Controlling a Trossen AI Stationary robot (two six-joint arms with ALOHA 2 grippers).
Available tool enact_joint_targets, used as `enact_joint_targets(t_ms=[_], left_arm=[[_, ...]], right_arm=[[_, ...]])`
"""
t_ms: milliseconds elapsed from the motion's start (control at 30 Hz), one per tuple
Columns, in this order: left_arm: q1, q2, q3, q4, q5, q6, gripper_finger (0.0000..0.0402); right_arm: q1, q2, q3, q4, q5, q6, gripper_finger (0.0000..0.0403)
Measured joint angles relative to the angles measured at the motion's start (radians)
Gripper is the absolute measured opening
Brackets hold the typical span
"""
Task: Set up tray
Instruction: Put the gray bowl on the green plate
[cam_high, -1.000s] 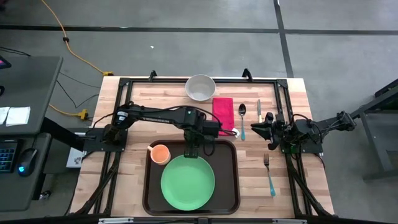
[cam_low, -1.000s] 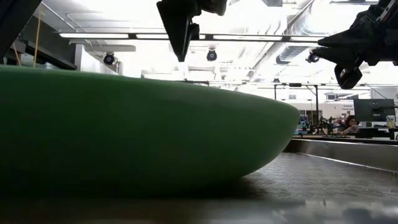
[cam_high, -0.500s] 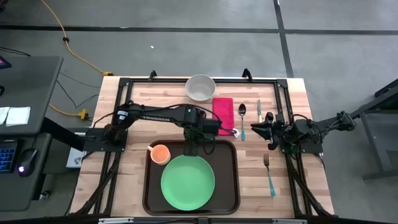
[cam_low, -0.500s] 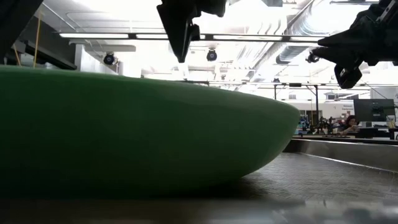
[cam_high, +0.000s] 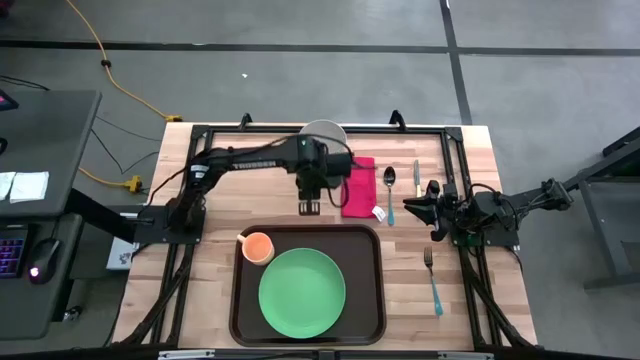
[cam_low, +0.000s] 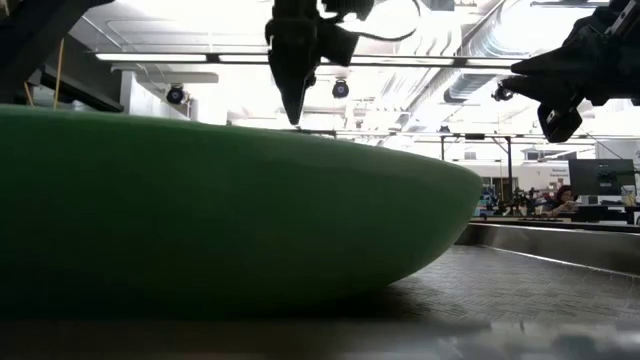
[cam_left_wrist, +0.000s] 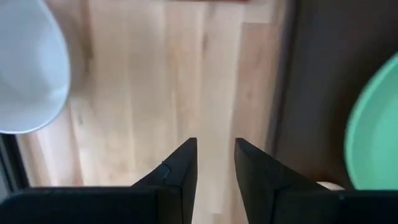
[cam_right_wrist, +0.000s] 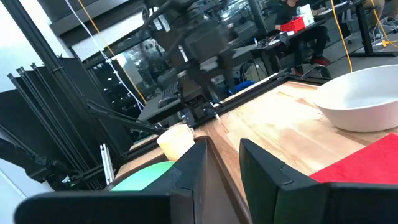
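The dark brown tray (cam_high: 372, 290) lies at the table's near middle. On it rest a green plate (cam_high: 302, 292) and an orange cup (cam_high: 258, 246). My left gripper (cam_high: 310, 208) hangs open and empty over bare wood between the tray's far rim and the white bowl (cam_high: 325, 130). Its wrist view shows the fingers (cam_left_wrist: 214, 144) apart, with the bowl (cam_left_wrist: 31, 68) on one side and the tray (cam_left_wrist: 311, 93) and plate (cam_left_wrist: 373, 124) on the other. My right gripper (cam_high: 412, 206) waits open near the table's right edge, its fingers (cam_right_wrist: 224, 146) empty.
A red napkin (cam_high: 358, 186), a spoon (cam_high: 389, 190) and a knife (cam_high: 416, 175) lie on the wood right of my left gripper. A fork (cam_high: 433, 280) lies right of the tray. A black metal frame (cam_high: 200, 135) borders the table.
My left gripper has moved from above the tray's far rim toward the table's far edge and now hangs over the bare wood before the white bowl. The plate, cup and tray have stayed put.
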Motion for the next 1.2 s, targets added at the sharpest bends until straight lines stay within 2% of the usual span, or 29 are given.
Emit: enact_joint_targets(t_ms=[467,1200], left_arm=[[0.163,0.0,0.0,0.02,-0.001,0.079,0.0134],[0.432,0.0,0.0,0.166,0.021,0.052,0.0134]], right_arm=[[0.0,0.0,0.0,0.0,0.01,0.0,0.0074],[0.0,0.0,0.0,0.0,0.012,0.002,0.0074]])
